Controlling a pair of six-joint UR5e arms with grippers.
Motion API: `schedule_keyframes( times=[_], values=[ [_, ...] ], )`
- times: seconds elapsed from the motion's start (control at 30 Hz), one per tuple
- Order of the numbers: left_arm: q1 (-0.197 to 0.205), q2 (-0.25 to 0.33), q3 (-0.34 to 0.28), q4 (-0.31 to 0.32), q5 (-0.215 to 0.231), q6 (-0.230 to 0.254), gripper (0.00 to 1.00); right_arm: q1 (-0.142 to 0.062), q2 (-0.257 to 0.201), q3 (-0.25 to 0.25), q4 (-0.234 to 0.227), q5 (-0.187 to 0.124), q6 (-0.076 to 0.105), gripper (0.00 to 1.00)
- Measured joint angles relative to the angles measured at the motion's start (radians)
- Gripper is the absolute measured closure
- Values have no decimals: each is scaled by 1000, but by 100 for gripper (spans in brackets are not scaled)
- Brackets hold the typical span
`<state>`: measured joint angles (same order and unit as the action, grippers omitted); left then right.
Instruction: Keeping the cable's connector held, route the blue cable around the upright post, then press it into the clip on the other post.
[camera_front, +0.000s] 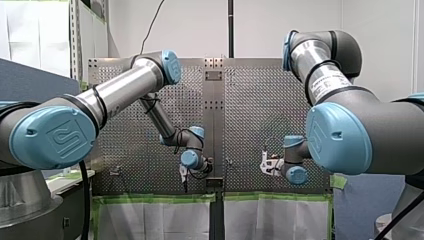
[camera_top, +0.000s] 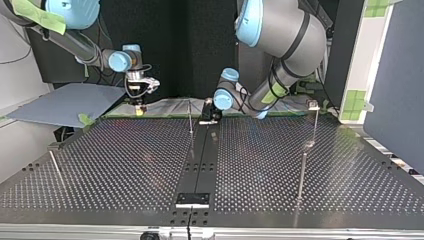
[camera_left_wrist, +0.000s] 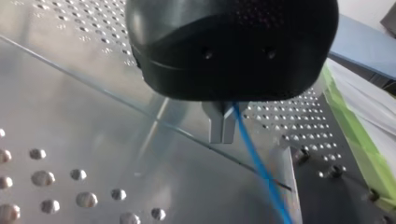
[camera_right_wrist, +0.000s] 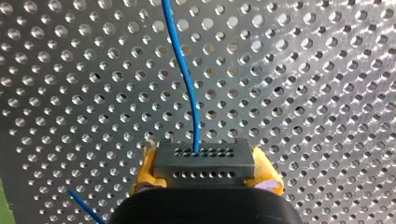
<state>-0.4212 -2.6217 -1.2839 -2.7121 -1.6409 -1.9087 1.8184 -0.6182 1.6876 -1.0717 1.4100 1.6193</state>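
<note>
Cable (camera_right_wrist: 184, 79): plain blue. Connector (camera_right_wrist: 204, 161): dark grey, with two rows of small round holes. Pads (camera_right_wrist: 145, 171) of my right claw (camera_right_wrist: 205, 172): yellow. My left claw (camera_left_wrist: 222, 135): black housing, bare silver fingers (camera_left_wrist: 216, 126). Worktop (camera_right_wrist: 317, 93): silver-grey metal, regular grid of holes. Tape (camera_left_wrist: 357, 140) along its edge: green. My left arm (camera_front: 120, 92) and my right arm (camera_front: 325, 75): silver tubes, light-blue caps.

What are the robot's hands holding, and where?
My right gripper clamps the connector by its sides; my left gripper seems to pinch the blue cable partway along.
</note>
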Motion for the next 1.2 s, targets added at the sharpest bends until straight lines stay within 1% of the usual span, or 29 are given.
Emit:
schedule_keyframes(
  times=[0.2,0.43,0.67,0.87,1.03,1.07,1.1,1.13,1.2],
  values=[
    [14,-2,18,-4,2,1,100,-12,0,-22,2,0,3,100],
    [36,-2,20,-2,0,1,100,-27,2,-52,6,0,10,100],
    [42,-2,20,0,1,3,100,-38,2,-59,5,1,11,100],
    [45,-2,20,0,20,24,100,-41,3,-63,6,0,12,100],
    [39,1,22,6,37,68,100,-41,3,-64,7,0,12,100],
    [36,2,23,7,44,77,94,-41,3,-64,7,0,12,100],
    [33,2,23,5,55,90,75,-41,3,-64,7,0,12,100],
    [31,2,22,4,64,100,75,-41,3,-64,7,-1,12,100],
    [27,1,21,-1,86,123,45,-41,3,-64,7,-3,12,100]
  ],
)
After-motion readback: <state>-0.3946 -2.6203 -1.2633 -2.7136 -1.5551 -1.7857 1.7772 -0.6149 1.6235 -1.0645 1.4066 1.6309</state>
